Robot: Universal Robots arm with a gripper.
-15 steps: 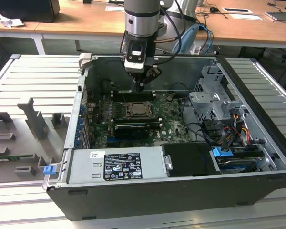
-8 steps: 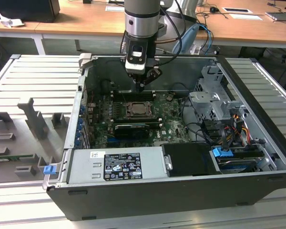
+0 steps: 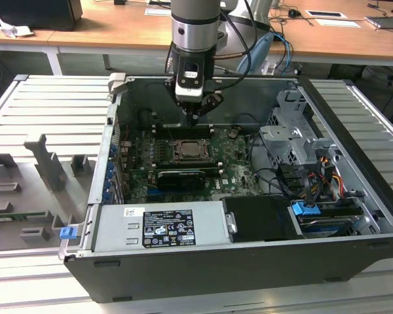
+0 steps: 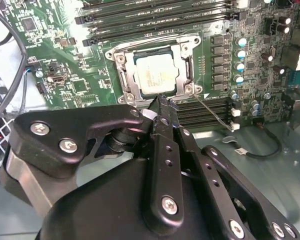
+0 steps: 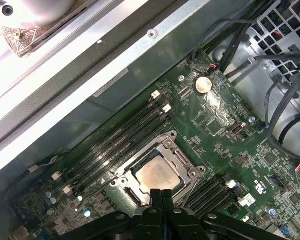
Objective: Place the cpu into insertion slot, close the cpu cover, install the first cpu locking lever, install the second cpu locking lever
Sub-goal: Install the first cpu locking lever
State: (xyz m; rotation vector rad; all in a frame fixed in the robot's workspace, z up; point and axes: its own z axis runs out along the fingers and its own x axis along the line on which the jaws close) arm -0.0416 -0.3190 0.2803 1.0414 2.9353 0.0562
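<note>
Found cpu (image 4: 157, 75) seated flat in socket (image 4: 119, 59), cover (image 4: 126, 79) lowered around it, framing metal top. Judged both placed so for locking. Noted thin lever (image 4: 212, 112) slanting out from socket corner, seemingly unlatched. Saw hand (image 4: 162, 101) hovering above socket edge near lever, fingers pressed together, gripping nothing. Judged closed tips suited to pushing, not grasping.

1. Back of room: long wooden desk (image 3: 118, 29) w/ white legs, spans the whole width.
2. On desk: black box (image 3: 33, 13) at the exterior view's left, crumpled white paper (image 3: 14, 29) just beside it; flat paper sheets (image 3: 327, 14) twd the right.
3. Front: grey ribbed metal worktable (image 3: 52, 98), slats running side to side.
4. Grey blocks (image 3: 46, 160) stand on worktable, left side.
5. Light: bright, even.
</note>
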